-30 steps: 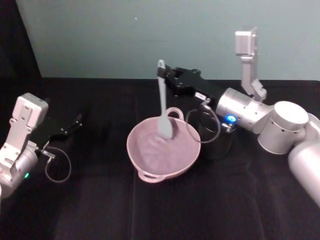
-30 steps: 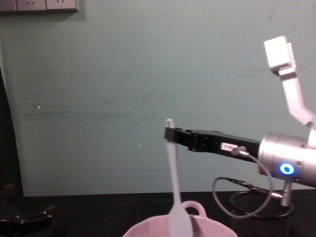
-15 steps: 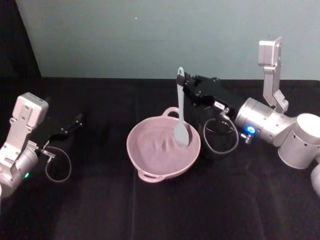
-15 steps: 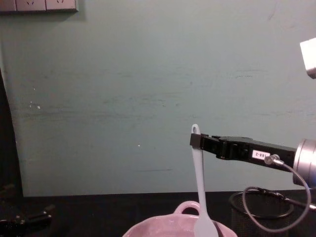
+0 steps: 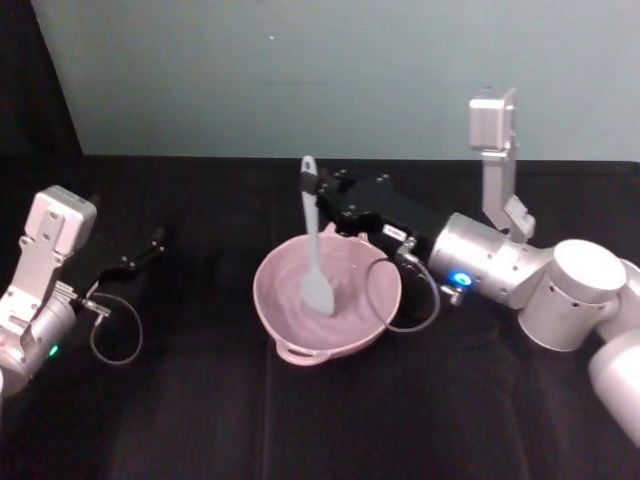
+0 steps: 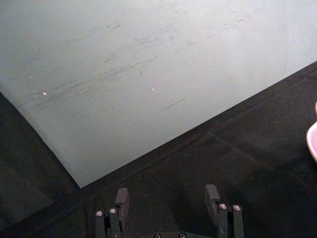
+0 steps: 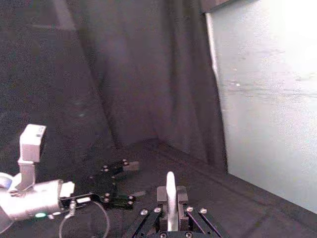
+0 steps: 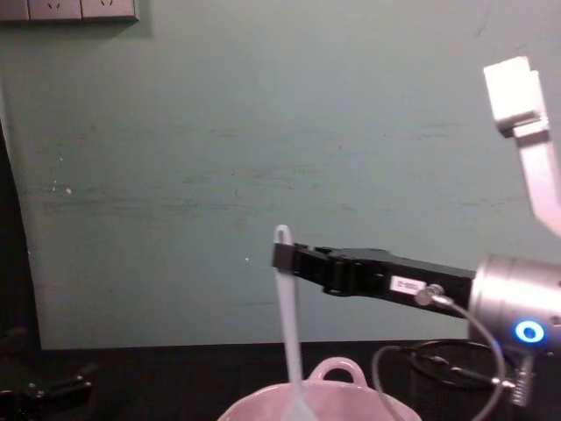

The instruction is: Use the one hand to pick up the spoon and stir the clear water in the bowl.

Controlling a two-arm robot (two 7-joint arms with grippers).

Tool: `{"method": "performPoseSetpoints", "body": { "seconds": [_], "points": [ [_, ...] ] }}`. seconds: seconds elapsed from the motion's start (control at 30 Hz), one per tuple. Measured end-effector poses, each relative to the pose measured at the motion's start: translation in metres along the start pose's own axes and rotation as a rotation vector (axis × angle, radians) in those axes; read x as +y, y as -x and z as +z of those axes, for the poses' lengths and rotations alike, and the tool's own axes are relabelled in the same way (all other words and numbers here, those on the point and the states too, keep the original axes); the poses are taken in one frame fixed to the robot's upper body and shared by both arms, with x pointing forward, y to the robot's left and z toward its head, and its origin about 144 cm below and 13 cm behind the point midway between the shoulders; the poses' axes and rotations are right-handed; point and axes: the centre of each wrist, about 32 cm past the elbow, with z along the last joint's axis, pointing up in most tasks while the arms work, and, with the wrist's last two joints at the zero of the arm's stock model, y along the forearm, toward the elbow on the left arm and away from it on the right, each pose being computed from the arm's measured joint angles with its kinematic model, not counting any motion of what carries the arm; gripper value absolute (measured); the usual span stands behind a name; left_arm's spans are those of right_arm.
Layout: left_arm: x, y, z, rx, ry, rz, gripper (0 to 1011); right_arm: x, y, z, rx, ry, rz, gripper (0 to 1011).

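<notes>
Lab setup: black cloth (image 5: 200,400), bare wall (image 5: 300,70)

There is one spoon (image 5: 311,235), white with a long handle. There is one bowl (image 5: 268,303), pale pink. There are two hands: the right hand (image 5: 323,186) at the bowl's one o'clock, and the left hand (image 5: 154,241) well out toward its nine o'clock. One black counter (image 5: 200,420) carries them.

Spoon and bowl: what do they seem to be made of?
Spoon: probably plastic or silicone, matte whitish, with a thin flat blade; the right gripper clamps its handle top above the bowl. Bowl: glossy pale pink with soft highlights and a moulded loop handle, so plastic or glazed ceramic; I cannot tell which. Left gripper idles at left.
</notes>
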Motion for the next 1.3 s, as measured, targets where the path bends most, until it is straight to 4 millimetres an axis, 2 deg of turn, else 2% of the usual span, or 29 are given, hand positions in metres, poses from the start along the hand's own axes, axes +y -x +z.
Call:
{"method": "performPoseSetpoints", "body": {
  "seconds": [0.43,0.7,0.87,1.1,1.3],
  "points": [
    [0.000,0.000,0.000,0.000,0.000,0.000,1011,0.038,-0.009,-0.004,0.004,0.006,0.049,122],
    [0.000,0.000,0.000,0.000,0.000,0.000,1011,0.047,-0.024,-0.004,0.003,0.000,0.020,122],
    [0.000,0.000,0.000,0.000,0.000,0.000,1011,0.039,-0.034,-0.002,-0.001,-0.010,-0.017,122],
    [0.000,0.000,0.000,0.000,0.000,0.000,1011,0.010,-0.041,0.002,-0.008,-0.017,-0.090,122],
    [0.000,0.000,0.000,0.000,0.000,0.000,1011,-0.013,-0.038,0.003,-0.003,-0.014,-0.132,122]
  ]
}}
